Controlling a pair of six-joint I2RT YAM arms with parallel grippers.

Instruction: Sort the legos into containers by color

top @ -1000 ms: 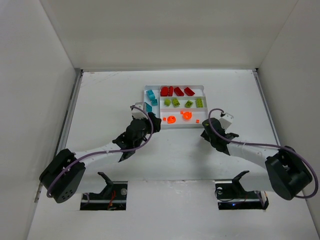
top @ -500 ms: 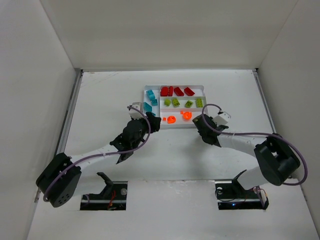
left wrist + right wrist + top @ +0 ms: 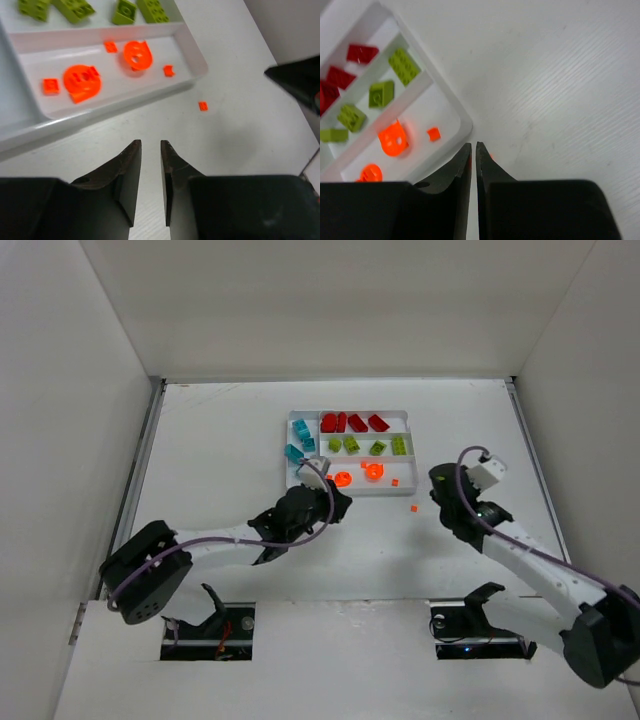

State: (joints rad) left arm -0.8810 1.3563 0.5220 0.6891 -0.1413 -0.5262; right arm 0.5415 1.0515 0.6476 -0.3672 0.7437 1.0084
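- Top external view: the white tray sits on the bench toward its far edge, about midway between the left and right edges.
- The legos lie sorted in the tray: teal bricks in the short section at its left end, red bricks in the far long section, lime green bricks in the middle one, and orange pieces in the near one.
- One tiny orange piece lies loose on the bench, just off the tray's near right corner and between my two arms.
- My left hand hovers over bare bench just before the tray's near wall. Its jaws are part open, with a clear gap between them and nothing pinched.
- From my left wrist I see two round orange pieces and small square ones in the near section. The loose piece lies outside the wall.
- My right hand is pressed together and empty, off the tray's right end over the bench.
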